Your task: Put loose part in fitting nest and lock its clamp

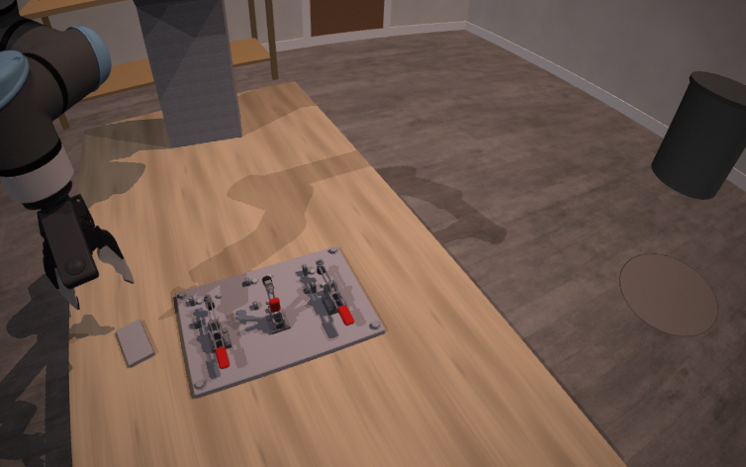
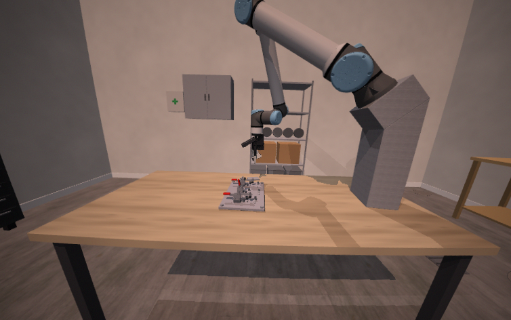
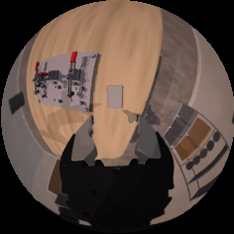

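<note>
The loose part [image 1: 135, 342] [image 3: 115, 96] is a flat grey rectangular plate lying on the table beside the short side of the fixture plate [image 1: 264, 352] [image 2: 241, 207] [image 3: 58, 63]. The fixture carries three clamps. The handle nearest the part [image 1: 222, 357] [image 3: 73, 57] and the far one [image 1: 345, 315] [image 2: 226, 193] stick out low; the middle red handle [image 1: 274, 304] stands more upright. Small pads and blocks sit near the bars, too small to match. My gripper [image 1: 103, 293] [image 2: 255, 158] [image 3: 115, 115] is open and empty, above the table on the part's side of the fixture.
The grey robot pedestal [image 1: 198, 82] [image 2: 392, 162] stands on the wooden table [image 1: 440, 407] [image 2: 169, 226]. Bolt heads sit at the fixture's corners. A table edge runs close by the part's outer side. A shelf rack [image 2: 307, 124] stands beyond the table.
</note>
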You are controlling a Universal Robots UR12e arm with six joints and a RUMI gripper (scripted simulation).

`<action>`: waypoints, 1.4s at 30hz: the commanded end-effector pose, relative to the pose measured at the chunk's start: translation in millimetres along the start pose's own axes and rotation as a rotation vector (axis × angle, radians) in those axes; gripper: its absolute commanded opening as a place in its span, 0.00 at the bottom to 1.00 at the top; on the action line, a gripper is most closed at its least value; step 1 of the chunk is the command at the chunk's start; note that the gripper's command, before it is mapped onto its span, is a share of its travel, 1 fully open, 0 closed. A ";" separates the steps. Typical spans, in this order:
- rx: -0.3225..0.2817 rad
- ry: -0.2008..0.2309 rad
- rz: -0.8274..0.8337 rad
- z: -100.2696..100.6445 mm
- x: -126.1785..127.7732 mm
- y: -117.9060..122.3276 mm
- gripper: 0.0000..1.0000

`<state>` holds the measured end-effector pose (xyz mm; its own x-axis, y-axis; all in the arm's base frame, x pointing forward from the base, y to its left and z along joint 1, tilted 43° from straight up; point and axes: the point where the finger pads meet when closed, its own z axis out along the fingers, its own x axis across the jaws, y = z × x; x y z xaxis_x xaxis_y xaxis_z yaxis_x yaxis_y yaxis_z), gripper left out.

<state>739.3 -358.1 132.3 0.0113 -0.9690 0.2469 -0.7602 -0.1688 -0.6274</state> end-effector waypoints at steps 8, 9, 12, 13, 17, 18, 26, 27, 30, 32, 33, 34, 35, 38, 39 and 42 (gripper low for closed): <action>0.005 0.007 -0.002 59.7 2.7 -4.6 0.59; 0.005 0.007 -0.002 64.2 2.7 -4.6 0.59; 0.005 0.007 -0.002 76.4 2.7 -4.6 0.59; 0.005 0.007 -0.002 79.9 2.8 -4.6 0.59; 0.005 0.007 -0.002 91.5 2.8 -4.7 0.59; 0.005 0.007 -0.002 91.5 2.8 -4.7 0.59; 0.005 0.007 -0.002 101.2 2.8 -4.7 0.59; 0.005 0.007 -0.002 101.7 2.8 -4.7 0.59; 0.005 0.006 -0.002 102.1 2.8 -4.7 0.59; 0.005 0.007 -0.001 102.1 3.2 -4.5 0.59; 0.004 0.006 -0.001 102.1 3.0 -3.9 0.59; 0.004 0.006 -0.001 101.8 2.9 -3.8 0.59; 0.004 0.006 -0.001 101.8 2.9 -3.8 0.59; 0.004 0.006 -0.001 101.1 2.7 -3.8 0.59; 0.004 0.006 -0.001 101.1 2.7 -3.8 0.59; 0.004 0.006 -0.001 101.1 2.7 -3.8 0.59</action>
<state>806.3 -378.8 59.4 0.0080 -0.9682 0.2502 -0.7585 -0.1689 -0.6294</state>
